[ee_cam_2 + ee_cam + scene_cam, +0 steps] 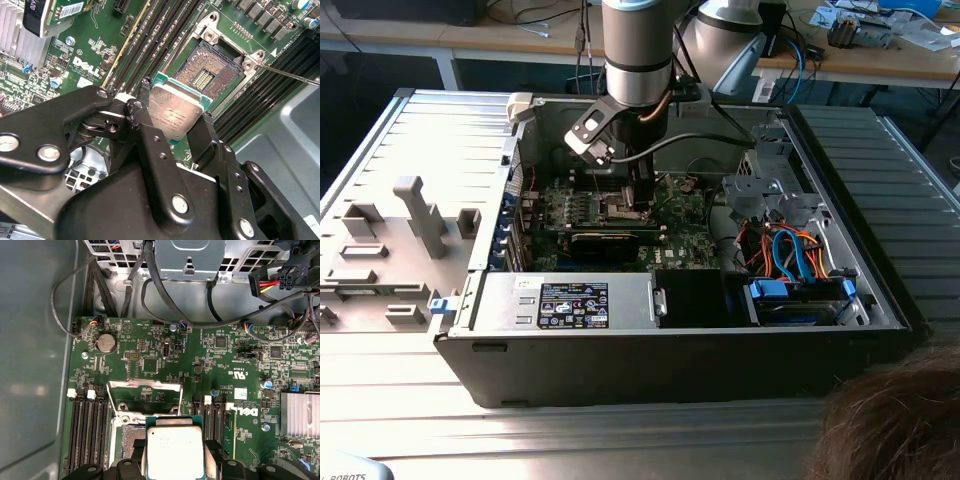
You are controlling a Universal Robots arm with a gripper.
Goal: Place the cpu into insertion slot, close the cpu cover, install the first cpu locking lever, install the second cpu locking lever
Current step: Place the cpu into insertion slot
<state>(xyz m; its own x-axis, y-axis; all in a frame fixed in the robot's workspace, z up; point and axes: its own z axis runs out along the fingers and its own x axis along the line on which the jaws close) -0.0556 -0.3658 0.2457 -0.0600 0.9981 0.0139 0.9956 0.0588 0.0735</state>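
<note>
My gripper (172,125) is shut on the cpu (176,111), a flat square chip with a dull silver top and a green edge, pinched on two opposite sides by the black fingers (137,117). The cpu hangs tilted just above and beside the insertion slot (211,70), whose gold contact field lies uncovered. In the first wrist view the cpu (174,450) sits over the near part of the insertion slot (129,432). The cpu cover (145,384) stands swung up behind it. A thin wire lever (290,75) sticks out from the socket corner. In the exterior view my gripper (642,200) reaches down onto the motherboard (685,235).
Rows of black memory slots (87,430) flank the socket on both sides. A finned heatsink (300,415) and a long black card (610,240) stand nearby. Cables (175,315) and a drive cage (770,195) crowd the case. A person's hair (890,420) shows at the exterior view's lower right.
</note>
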